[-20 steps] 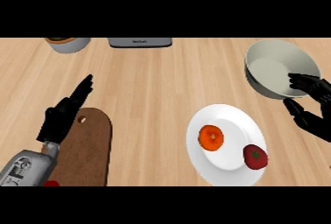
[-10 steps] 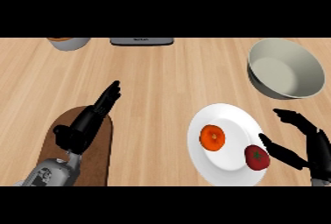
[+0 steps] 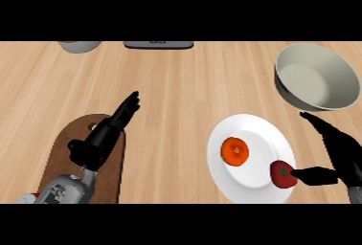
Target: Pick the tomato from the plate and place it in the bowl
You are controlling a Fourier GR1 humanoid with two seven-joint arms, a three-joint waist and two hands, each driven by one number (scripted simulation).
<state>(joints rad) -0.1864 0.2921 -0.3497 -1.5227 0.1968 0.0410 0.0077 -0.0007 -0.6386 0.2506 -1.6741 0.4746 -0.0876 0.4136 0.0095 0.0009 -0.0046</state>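
A red tomato [image 3: 282, 174] with a green stem lies on the lower right part of the white plate [image 3: 249, 129]. An orange fruit [image 3: 234, 150] sits on the plate's left part. My right hand [image 3: 342, 154] is open beside the tomato, thumb touching its right side, fingers stretched up toward the bowl. The grey bowl [image 3: 317, 79] stands at the upper right with nothing in it. My left hand [image 3: 106, 135] is open over the brown cutting board [image 3: 65, 158], fingers pointing up and right.
A dark flat object [image 3: 158, 44] lies at the top edge, and a small cup [image 3: 79, 45] at the top left. A small red thing [image 3: 27, 197] peeks out at the bottom left by my forearm.
My right hand has come down from beside the bowl to the tomato's right side, its thumb now touching it. My left hand has shifted rightward over the cutting board.
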